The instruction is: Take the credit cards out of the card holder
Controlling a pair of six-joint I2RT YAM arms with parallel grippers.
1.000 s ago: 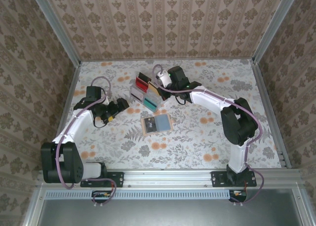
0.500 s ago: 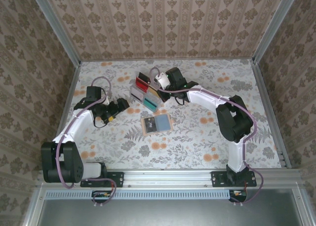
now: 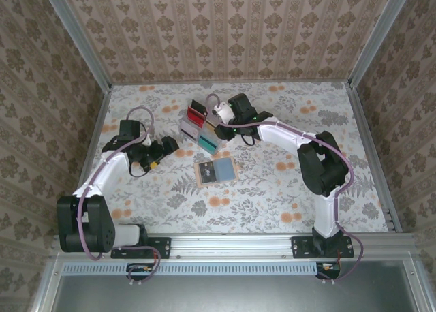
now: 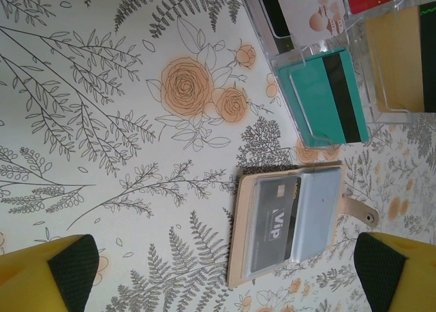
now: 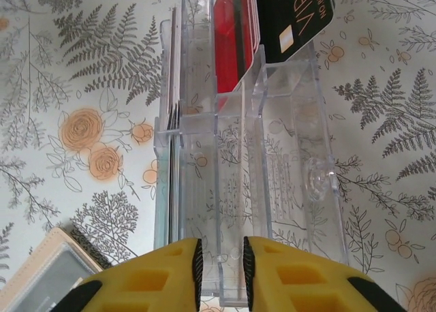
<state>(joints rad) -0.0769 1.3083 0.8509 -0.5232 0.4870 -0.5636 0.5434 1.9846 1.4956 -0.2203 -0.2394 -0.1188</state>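
The tan card holder [image 3: 216, 170] lies open on the table. In the left wrist view the card holder [image 4: 240, 247] shows a grey VIP credit card [image 4: 272, 223] in its clear pocket, beside a blue-grey pocket [image 4: 317, 213]. My left gripper [image 4: 225, 278] hovers beside it, open wide; in the top view the left gripper [image 3: 165, 150] sits left of the holder. An orange-yellow card [image 4: 395, 60] stands in the clear stand. My right gripper [image 5: 221, 247] is above that stand, jaws a narrow gap apart with a clear divider showing between them; from above the right gripper [image 3: 216, 121] is at the stand.
The clear tiered stand [image 5: 286, 155] holds a teal card [image 4: 323, 97], a red-and-black card [image 5: 235, 33], a dark VIP card [image 5: 296, 19] and white cards [image 4: 313, 12]. Patterned walls and metal rails [image 3: 225, 244] enclose the floral table.
The right arm has shifted slightly left over the stand. The left arm and the card holder have not moved.
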